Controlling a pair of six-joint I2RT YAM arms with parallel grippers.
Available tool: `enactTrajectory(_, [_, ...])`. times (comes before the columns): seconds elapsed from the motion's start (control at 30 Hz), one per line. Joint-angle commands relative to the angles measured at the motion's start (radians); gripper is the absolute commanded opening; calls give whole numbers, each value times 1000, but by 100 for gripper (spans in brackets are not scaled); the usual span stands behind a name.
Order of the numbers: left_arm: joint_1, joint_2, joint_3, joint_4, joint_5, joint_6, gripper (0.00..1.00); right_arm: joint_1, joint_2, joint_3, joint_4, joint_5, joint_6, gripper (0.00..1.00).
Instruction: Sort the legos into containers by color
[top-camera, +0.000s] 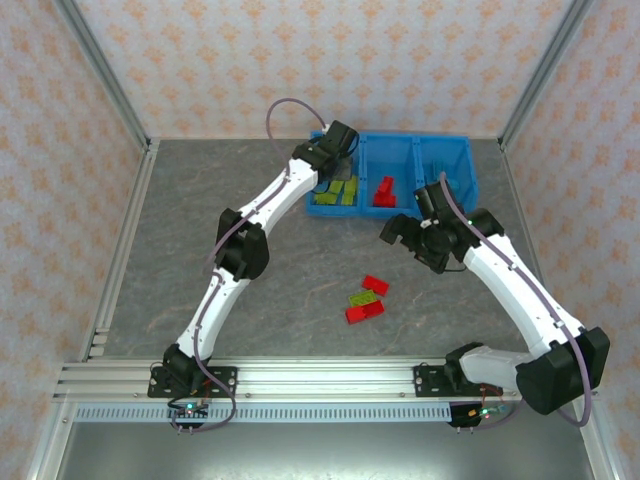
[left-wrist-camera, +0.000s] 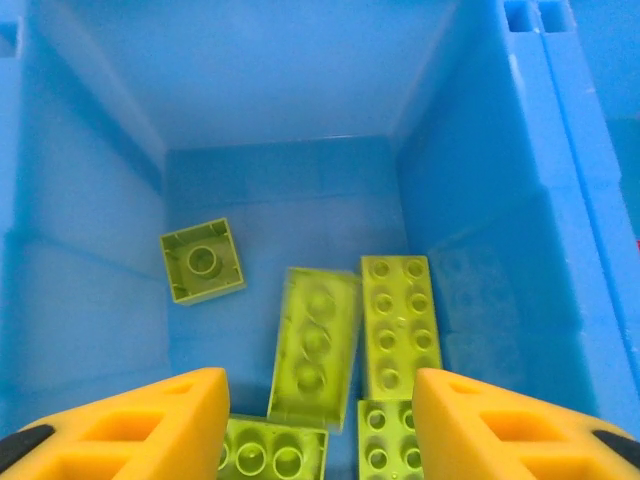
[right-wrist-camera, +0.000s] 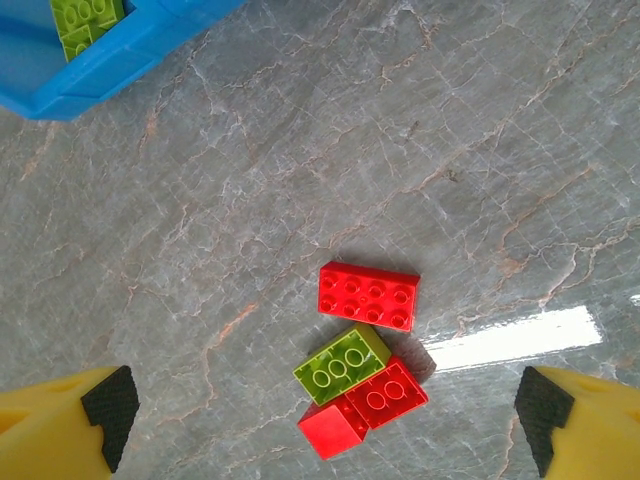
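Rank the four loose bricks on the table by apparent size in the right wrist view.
Largest: upper red brick, fully visible.
Next: yellow-green brick.
Then: lower right red brick, partly hidden by the yellow-green brick, so it may be just as large; unsure.
Smallest: lower left red brick.

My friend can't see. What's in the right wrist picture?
Three red legos and a yellow-green lego lie clustered on a gray marble table, under the open right gripper. A blue bin corner shows top left, with a yellow-green brick inside.
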Motion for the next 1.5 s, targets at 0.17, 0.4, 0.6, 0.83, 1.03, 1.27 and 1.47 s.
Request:
enactTrajectory(0.17, [-3, -178, -22, -10, 82, -2, 45, 4, 23, 6, 7, 41, -1, 99])
enactTrajectory(0.4, [-3, -663, -537, 225, 71, 39, 45, 110, 93, 12, -16, 66, -10, 100])
enactTrajectory(0.6, [-3, -998, -922, 316, 116, 141, 47, 296, 253, 36, -42, 110, -70, 98])
enactTrajectory(0.83, [-3, -1265, -1189, 221, 172, 365, 61, 405, 409, 34, -18, 111, -135, 96])
enactTrajectory(1.03, [-4, -1456, -1373, 258, 243, 492, 70, 416, 486, 16, 27, 65, -159, 88])
enactTrajectory(1.27, [-5, -1544, -1480, 313, 408, 616, 86, 416, 558, 18, 49, 70, -179, 85])
enactTrajectory(1.47, [-6, -1573, -1474, 219, 472, 741, 100, 416, 586, 1, 69, 63, -178, 83])
